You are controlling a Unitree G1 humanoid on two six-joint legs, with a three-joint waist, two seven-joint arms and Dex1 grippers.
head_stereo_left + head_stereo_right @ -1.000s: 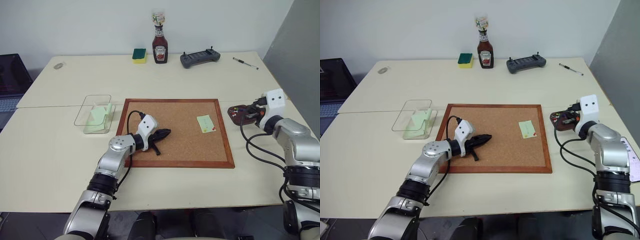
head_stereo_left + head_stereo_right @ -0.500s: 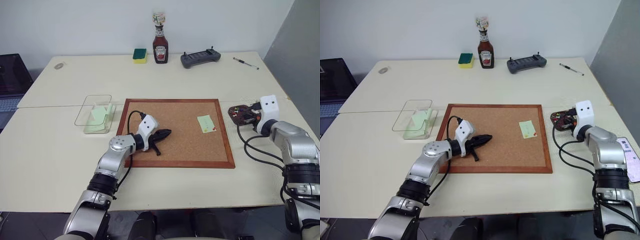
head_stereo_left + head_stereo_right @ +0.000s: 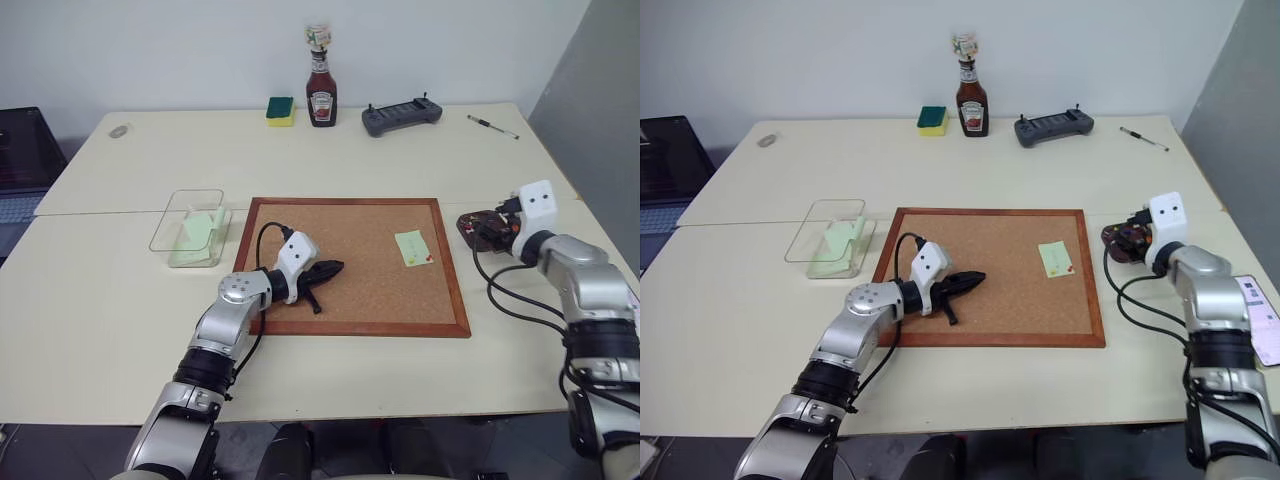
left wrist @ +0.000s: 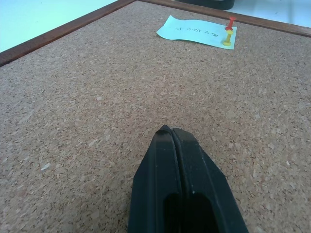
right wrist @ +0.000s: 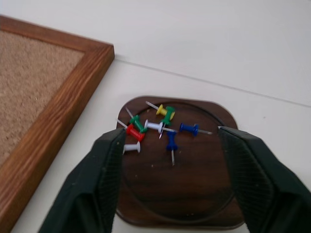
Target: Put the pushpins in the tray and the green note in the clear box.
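Hovering over the tray (image 5: pixel 180 165) with fingers apart, the right pincer (image 5: pixel 172 145) likely just dropped pushpins (image 5: pixel 155 127); the left pincer (image 4: pixel 171 133), pressed together, rests on the corkboard (image 3: pixel 350 260) near the pinned green note (image 3: pixel 411 246).

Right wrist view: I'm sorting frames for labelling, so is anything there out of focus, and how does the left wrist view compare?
Right wrist view: the pushpins in the tray are fairly sharp; the open right gripper looks soft. Left wrist view: the shut left gripper blurs towards the picture's edge; the green note is readable as paper, its writing soft.
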